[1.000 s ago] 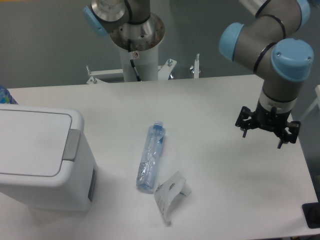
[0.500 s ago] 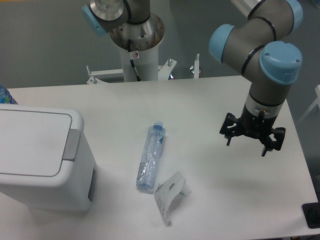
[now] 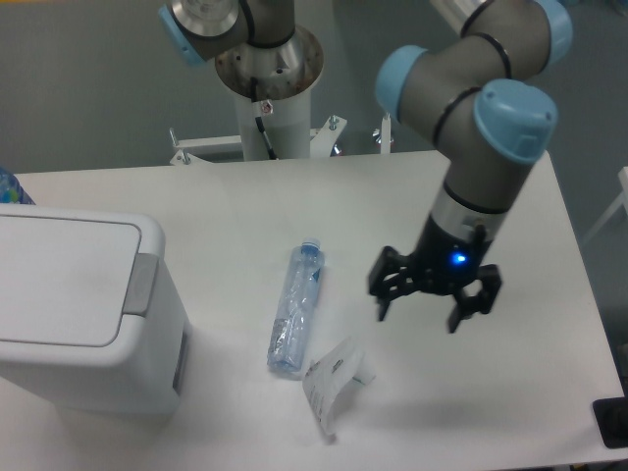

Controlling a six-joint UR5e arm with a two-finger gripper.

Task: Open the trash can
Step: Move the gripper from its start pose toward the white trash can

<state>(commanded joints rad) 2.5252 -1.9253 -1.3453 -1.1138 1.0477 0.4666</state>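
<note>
A large white trash can (image 3: 83,314) with its flat lid down sits at the left edge of the white surface (image 3: 392,196), well apart from the gripper (image 3: 433,297), whose jaws are spread and empty. It looks rigid and light; pressing the grey push-button strip (image 3: 140,284) on its rim, rather than grasping, likely springs the lid.

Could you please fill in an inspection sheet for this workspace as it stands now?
Surface: white table, no spills seen.
Job's things: trash can at the left edge, lid shut, grey button untouched.
Clutter: crushed bottle lying mid-table; crumpled wrapper at its lower end.
End effector: end effector open, empty, above the table right of the bottle, far from the can.
Cables: black cable on the arm's pedestal.
Surroundings: grey wall; blue object at the left edge.
</note>
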